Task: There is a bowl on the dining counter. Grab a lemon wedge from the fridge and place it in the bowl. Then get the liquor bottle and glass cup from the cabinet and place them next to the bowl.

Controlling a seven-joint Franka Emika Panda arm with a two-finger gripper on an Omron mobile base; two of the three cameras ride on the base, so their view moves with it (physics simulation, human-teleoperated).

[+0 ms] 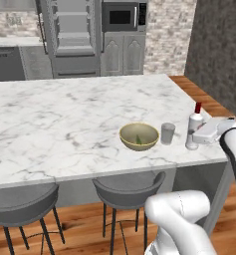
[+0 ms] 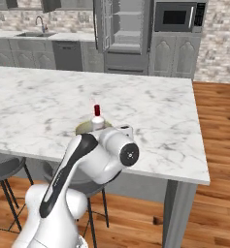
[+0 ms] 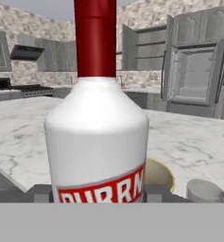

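1. Marble tabletop [image 1: 64,114]: I see the bowl [image 1: 139,136] at centre right, lemon wedge [image 1: 138,140] inside, glass cup [image 1: 168,133] just beside it.
2. My fingers [image 1: 191,138] grip the liquor bottle [image 1: 194,124] low, keeping it upright right of the cup.
3. I judge lowering it beside the cup comes next.

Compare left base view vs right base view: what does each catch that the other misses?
Left base view: the translucent grey glass cup between bowl and bottle, the tiny greenish lemon wedge inside the bowl, and the gripper at the bottle's body.

Right base view: the sink faucet on the back worktop.

Both: the red-capped liquor bottle held upright above the white marble dining counter, the olive-tan bowl, and the fridge standing open.
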